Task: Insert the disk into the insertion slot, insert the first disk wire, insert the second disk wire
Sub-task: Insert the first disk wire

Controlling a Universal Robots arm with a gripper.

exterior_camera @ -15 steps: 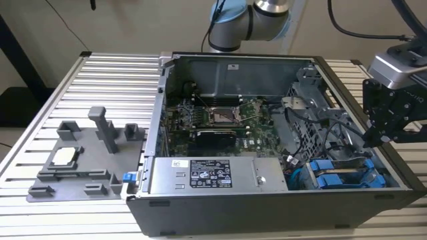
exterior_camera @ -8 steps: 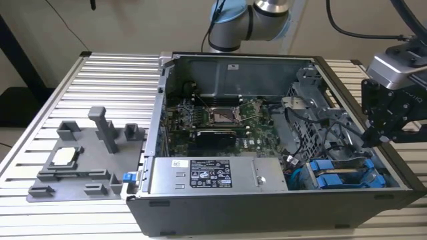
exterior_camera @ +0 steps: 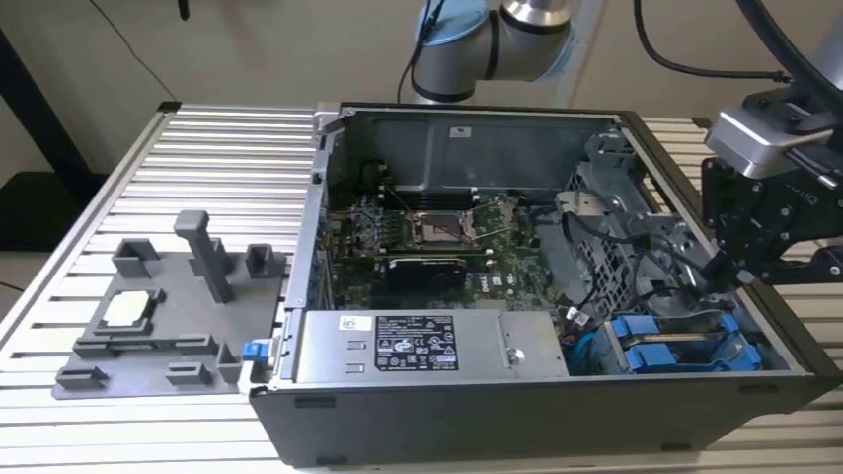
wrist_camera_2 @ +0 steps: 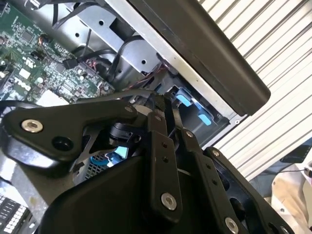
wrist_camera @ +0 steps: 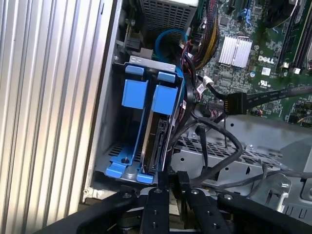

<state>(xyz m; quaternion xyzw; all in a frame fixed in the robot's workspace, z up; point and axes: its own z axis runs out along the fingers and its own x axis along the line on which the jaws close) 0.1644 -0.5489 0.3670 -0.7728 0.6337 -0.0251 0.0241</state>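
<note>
The disk (wrist_camera: 158,141) stands on edge in its blue carrier frame (wrist_camera: 168,97), seated in the insertion slot of the grey drive cage (wrist_camera: 109,122). A second blue carrier (wrist_camera: 132,92) sits beside it. In the exterior view these carriers (exterior_camera: 665,346) lie at the case's front right corner. My gripper (wrist_camera: 171,176) hovers just off the cage's open end, fingers closed on something thin. Loose black wires (wrist_camera: 214,131) loop beside it, one ending in a black connector (wrist_camera: 233,101). The gripper (exterior_camera: 718,281) hangs over the case's right side.
The open computer case (exterior_camera: 527,415) holds a motherboard (exterior_camera: 435,237) and a grey power-supply box (exterior_camera: 421,346). A grey fixture plate (exterior_camera: 158,316) lies on the slatted table (exterior_camera: 224,148) at the exterior view's left. The case's black side wall (wrist_camera_2: 204,53) runs close to the gripper.
</note>
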